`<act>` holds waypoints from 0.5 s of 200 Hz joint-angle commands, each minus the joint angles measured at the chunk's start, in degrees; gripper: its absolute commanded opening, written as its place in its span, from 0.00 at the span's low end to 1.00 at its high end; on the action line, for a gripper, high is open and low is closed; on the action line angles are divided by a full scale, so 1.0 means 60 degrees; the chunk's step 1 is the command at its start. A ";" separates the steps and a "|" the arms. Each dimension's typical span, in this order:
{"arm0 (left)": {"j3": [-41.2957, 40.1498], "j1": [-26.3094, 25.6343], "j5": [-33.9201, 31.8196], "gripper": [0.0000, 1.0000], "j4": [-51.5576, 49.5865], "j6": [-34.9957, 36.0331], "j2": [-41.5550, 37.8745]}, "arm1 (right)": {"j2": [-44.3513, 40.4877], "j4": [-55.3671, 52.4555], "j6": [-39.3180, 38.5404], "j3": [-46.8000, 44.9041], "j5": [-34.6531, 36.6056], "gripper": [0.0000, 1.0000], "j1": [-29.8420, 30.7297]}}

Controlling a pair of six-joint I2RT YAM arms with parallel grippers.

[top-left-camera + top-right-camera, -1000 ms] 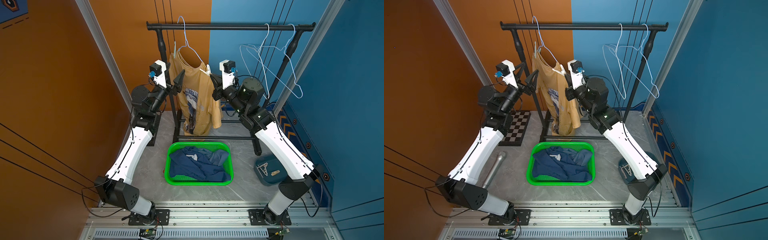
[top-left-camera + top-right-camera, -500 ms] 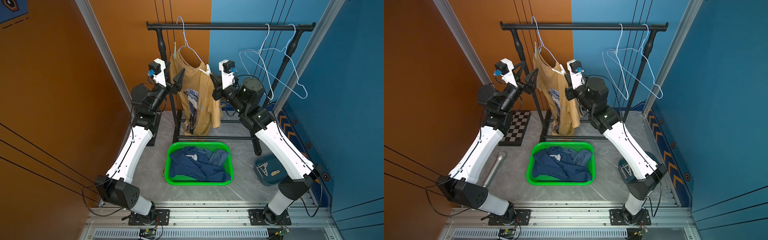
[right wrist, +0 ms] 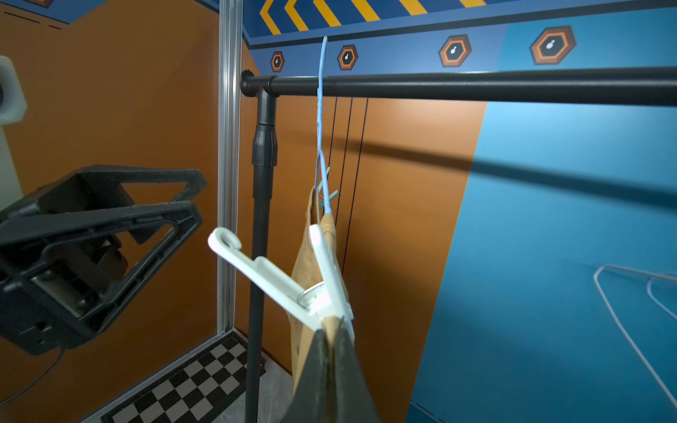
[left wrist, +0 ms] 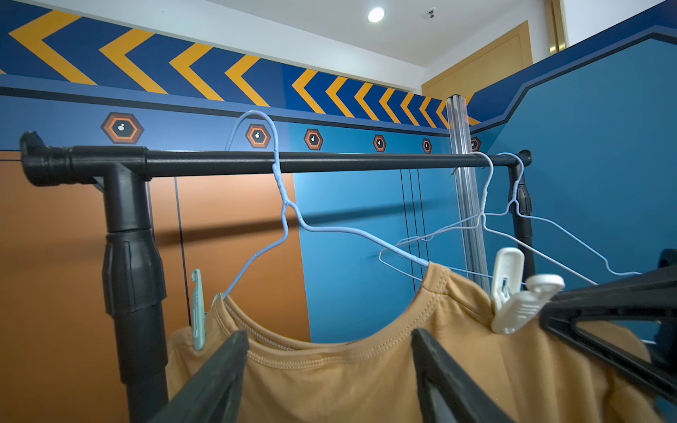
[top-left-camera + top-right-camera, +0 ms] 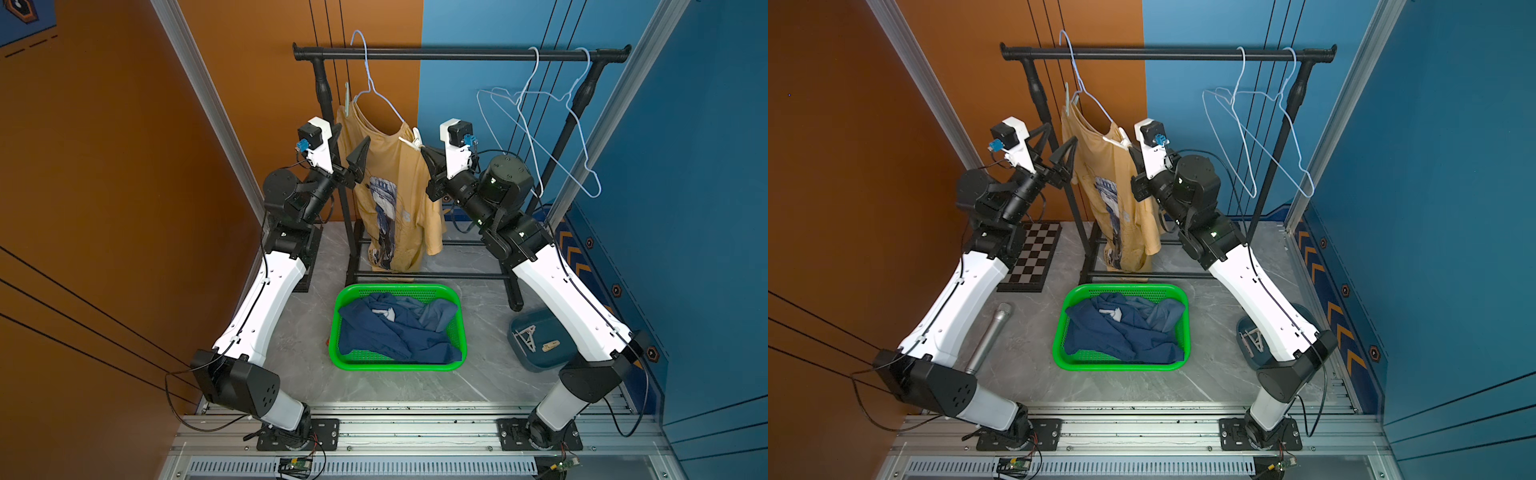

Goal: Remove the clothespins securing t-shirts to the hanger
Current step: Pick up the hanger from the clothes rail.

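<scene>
Hanging from the hanger at the left of the rail, the yellow shirt is secured by two pins: a white pin on its right shoulder and a green pin on its left. The right fingers are closed on shirt fabric just below the white pin. The left fingers are spread wide and empty, near the collar. Two blue shirts are piled in the basket, nearer.
</scene>
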 commanded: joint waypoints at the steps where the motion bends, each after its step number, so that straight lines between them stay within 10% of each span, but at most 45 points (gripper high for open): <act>1: 0.0219 0.0052 0.0230 0.72 0.0226 -0.0219 0.0006 | -0.0804 0.1018 -0.0058 -0.0495 -0.0078 0.00 -0.0055; 100: 0.0347 0.0013 0.0213 0.72 0.0226 -0.0278 0.0033 | -0.0332 0.1060 -0.0188 0.0636 -0.0402 0.00 -0.0125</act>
